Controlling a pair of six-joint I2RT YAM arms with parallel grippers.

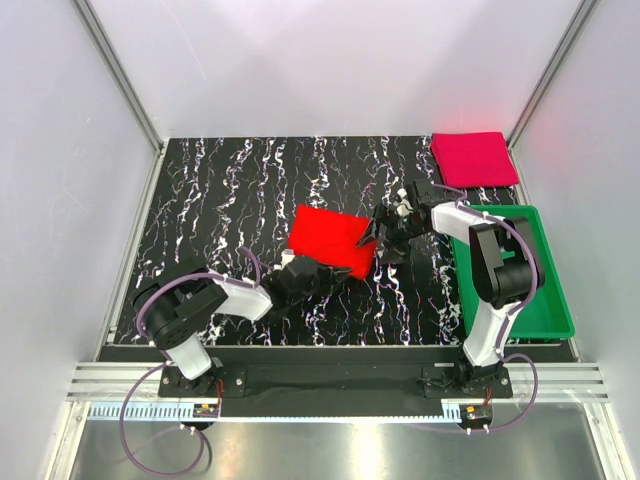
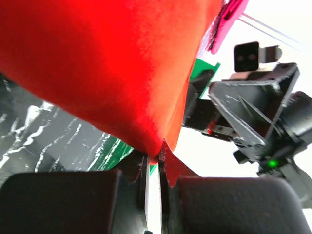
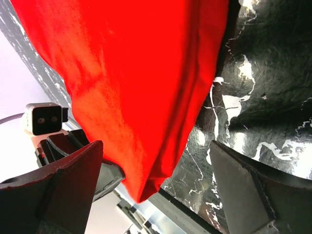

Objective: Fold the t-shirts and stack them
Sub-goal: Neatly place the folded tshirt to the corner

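A bright red t-shirt lies folded in the middle of the dark marbled table. My left gripper sits at its near right corner; in the left wrist view the jaws are shut on a pinch of that red cloth, which is lifted off the table there. My right gripper hangs at the shirt's right edge, and its fingers stand wide open on either side of the same red corner without touching it. The darker crimson t-shirt lies folded at the back right corner.
A green plastic tray stands along the table's right side, with the right arm bending over it. Grey walls close off the back and both sides.
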